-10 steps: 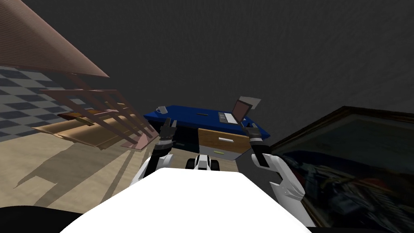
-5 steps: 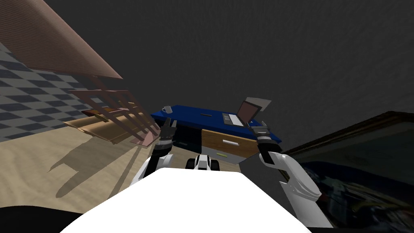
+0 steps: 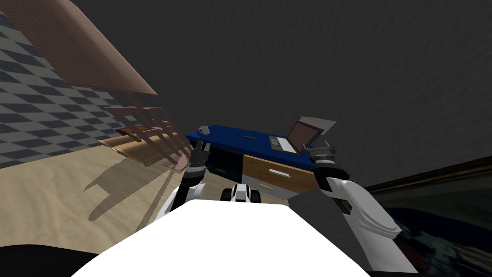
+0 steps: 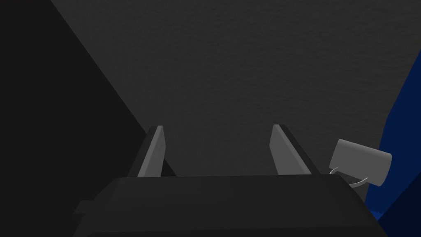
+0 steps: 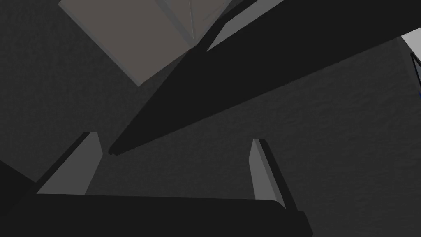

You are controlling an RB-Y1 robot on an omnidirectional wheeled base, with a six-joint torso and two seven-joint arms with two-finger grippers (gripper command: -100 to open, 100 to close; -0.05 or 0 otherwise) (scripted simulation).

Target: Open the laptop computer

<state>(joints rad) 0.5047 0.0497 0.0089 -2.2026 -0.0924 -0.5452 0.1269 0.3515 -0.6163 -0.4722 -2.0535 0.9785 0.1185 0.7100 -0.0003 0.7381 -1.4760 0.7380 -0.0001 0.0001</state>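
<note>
Mid-frame, a blue worktop against the dark grey wall bears an open laptop; left claw and right claw both released.

No readable text, label, brand, number or sign anywhere in these views.

My view swings over, so the blue desk and laptop sit further right, and my right gripper moves out rightward beside its lid.
</note>
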